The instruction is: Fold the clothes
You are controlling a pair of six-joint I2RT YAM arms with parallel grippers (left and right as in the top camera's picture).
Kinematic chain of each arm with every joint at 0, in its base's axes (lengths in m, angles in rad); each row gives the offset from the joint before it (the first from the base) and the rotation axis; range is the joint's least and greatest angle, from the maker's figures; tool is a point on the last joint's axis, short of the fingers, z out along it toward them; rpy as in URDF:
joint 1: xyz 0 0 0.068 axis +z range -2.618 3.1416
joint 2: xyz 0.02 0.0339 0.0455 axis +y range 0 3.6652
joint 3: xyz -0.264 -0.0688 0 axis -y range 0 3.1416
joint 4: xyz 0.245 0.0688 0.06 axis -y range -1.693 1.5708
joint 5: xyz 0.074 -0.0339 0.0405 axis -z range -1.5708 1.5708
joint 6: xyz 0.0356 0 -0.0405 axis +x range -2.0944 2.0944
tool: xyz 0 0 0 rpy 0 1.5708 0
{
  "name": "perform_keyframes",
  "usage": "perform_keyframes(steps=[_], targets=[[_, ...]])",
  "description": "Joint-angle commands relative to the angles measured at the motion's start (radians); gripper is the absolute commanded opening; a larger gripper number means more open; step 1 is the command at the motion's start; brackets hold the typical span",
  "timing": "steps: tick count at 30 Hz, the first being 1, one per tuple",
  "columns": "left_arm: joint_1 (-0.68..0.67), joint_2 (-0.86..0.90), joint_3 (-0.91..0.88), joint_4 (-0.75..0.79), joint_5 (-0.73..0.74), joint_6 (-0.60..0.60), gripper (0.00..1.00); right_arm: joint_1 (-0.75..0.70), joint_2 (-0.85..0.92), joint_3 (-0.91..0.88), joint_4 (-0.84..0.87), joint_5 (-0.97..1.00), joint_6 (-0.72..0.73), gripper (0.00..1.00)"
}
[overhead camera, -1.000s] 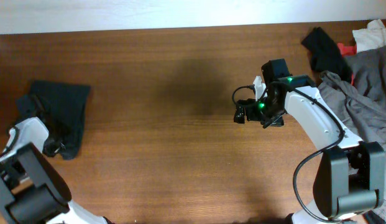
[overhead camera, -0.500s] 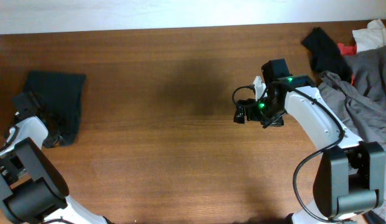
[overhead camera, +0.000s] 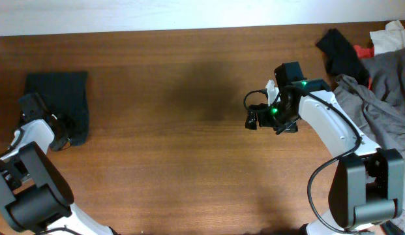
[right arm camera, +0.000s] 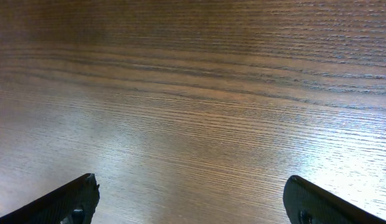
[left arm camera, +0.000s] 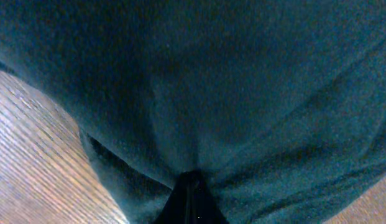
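Dark blackish-green clothes lie folded at the far left of the desk, the left jaws clenched on their near edge, so a pull could drag the fold open or over the desk's left edge; the right jaws hang released, well apart.

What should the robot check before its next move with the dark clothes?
1. Left jaws shut on the clothes: ok.
2. Clothes folded into a small bundle at the table's left end: ok.
3. Right jaws open, holding nothing: ok.
4. Grey garment apart from the clothes: ok.
5. Folded edges lined up neatly: cannot tell.
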Motion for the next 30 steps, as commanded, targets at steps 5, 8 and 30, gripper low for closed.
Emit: perform_keyframes(steps=[5,8,30], targets=[[-0.011,-0.054,0.051,-0.058,0.052,-0.006,0.0,-0.004,-0.02,0.013,0.001,0.012,-0.007,0.99],[-0.011,-0.127,0.059,-0.062,0.051,-0.006,0.0,-0.004,-0.02,0.013,0.001,0.012,-0.007,0.99],[-0.093,-0.095,0.058,-0.061,0.053,0.04,0.0,-0.004,-0.02,0.013,0.001,0.012,-0.007,0.99]])
